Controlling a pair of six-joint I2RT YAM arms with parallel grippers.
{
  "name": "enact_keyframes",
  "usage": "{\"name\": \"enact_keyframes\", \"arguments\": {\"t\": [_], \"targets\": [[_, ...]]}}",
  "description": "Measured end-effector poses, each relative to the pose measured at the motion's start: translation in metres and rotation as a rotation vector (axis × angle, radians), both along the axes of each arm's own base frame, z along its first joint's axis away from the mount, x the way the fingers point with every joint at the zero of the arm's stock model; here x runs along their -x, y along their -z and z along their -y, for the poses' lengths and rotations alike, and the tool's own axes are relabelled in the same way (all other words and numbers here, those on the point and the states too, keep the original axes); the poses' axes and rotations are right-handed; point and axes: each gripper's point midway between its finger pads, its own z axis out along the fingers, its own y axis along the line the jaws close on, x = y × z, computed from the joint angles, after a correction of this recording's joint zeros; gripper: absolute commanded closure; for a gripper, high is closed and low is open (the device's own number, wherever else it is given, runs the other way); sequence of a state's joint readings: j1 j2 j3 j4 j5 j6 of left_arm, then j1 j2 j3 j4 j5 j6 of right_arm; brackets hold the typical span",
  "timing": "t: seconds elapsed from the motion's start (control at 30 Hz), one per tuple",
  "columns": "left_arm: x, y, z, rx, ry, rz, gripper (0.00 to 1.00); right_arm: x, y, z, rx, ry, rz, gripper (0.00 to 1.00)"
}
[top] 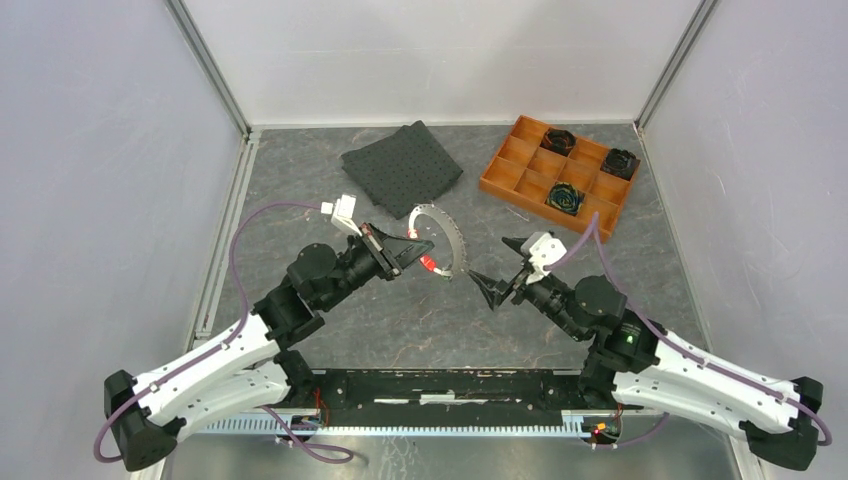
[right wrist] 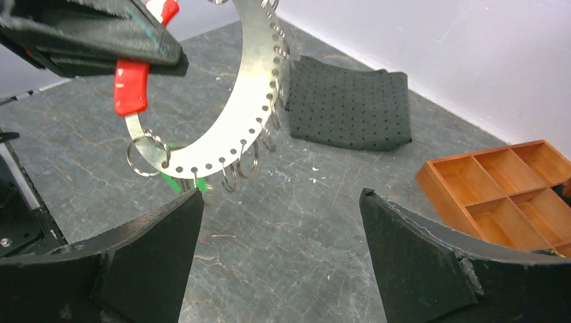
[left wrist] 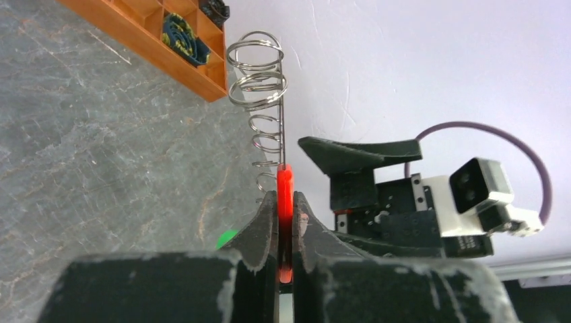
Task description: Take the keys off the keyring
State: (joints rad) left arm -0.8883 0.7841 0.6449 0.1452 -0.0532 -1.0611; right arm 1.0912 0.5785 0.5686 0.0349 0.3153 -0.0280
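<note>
Top view: the left gripper [top: 418, 248] pinches the red handle of a metal strip [top: 452, 238], the right gripper [top: 487, 260] gapes empty, and three dark rolled cloths sit in the tray [top: 497, 181]. Left wrist — one green key [left wrist: 227, 238] hangs from the strip. Right wrist — the keyring [right wrist: 128, 156] hangs from the strip's end, just under the red handle.

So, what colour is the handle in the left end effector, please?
Red; the handle shows best from the right wrist.

A grey, pale-veined stone tabletop [top: 420, 320] fills the frame. At upper centre lies a dark grey dotted cloth [top: 402, 168], and at upper right an orange compartment tray [top: 503, 172]. A silver curved metal plate [right wrist: 232, 114] carries a row of dark holes, with a red plastic handle and a green plastic speck [right wrist: 176, 183] beside it.
</note>
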Motion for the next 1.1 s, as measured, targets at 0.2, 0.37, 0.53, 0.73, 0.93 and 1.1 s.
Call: {"name": "enact_keyframes", "arguments": {"t": [0.2, 0.37, 0.53, 0.73, 0.93, 1.1], "targets": [[-0.005, 0.000, -0.005, 0.027, -0.040, -0.067, 0.98, -0.004, 0.027, -0.011, 0.043, -0.001, -0.046, 0.05], [-0.008, -0.003, -0.009, 0.083, -0.071, -0.104, 0.98, -0.003, 0.056, -0.013, 0.029, -0.001, -0.098, 0.04], [-0.012, 0.005, -0.017, 0.117, -0.118, -0.135, 0.98, 0.001, 0.073, -0.012, -0.038, -0.012, -0.105, 0.11], [-0.016, -0.003, -0.021, 0.179, -0.147, -0.136, 0.98, 0.016, 0.090, -0.021, -0.144, -0.114, -0.079, 0.22], [-0.018, -0.015, -0.020, 0.229, -0.144, -0.120, 0.98, 0.022, 0.076, -0.031, -0.222, -0.177, -0.026, 0.26], [-0.020, -0.017, -0.017, 0.255, -0.142, -0.129, 0.98, 0.023, 0.056, -0.038, -0.284, -0.204, 0.020, 0.29]]}}
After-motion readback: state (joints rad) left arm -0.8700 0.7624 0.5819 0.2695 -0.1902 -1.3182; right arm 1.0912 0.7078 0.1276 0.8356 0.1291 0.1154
